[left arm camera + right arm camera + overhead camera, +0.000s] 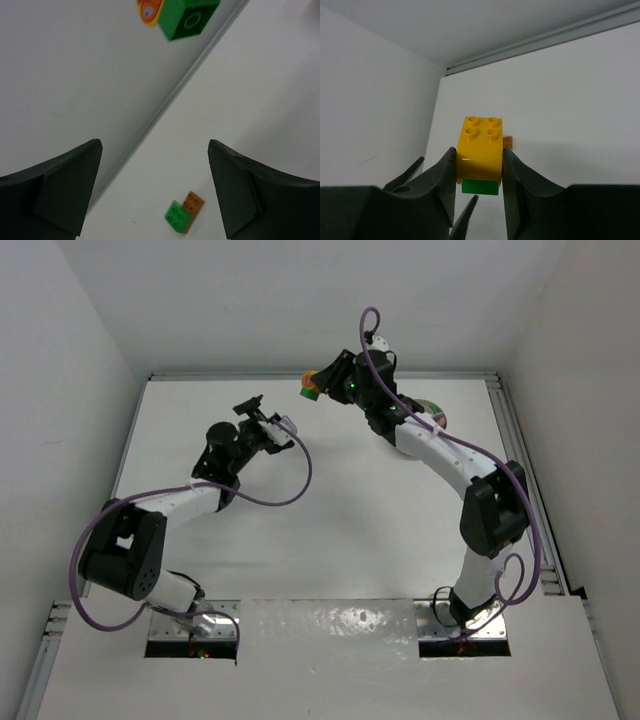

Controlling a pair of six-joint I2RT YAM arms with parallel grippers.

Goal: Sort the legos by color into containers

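Right claw (479, 167) of mine grips a yellow brick (480, 145) joined to a green brick (480, 187), unsorted; another pair (184, 212) lies on the table (250, 110).

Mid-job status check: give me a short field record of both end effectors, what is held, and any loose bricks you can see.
left end effector: open, empty
right end effector: shut on a stacked pair, lifted off the table
held pair: yellow brick on top, green brick underneath
loose pieces: loose green brick touching an orange-brown brick, on the table ahead of the left end effector
white dish: mostly hidden by the right arm, contents unreadable
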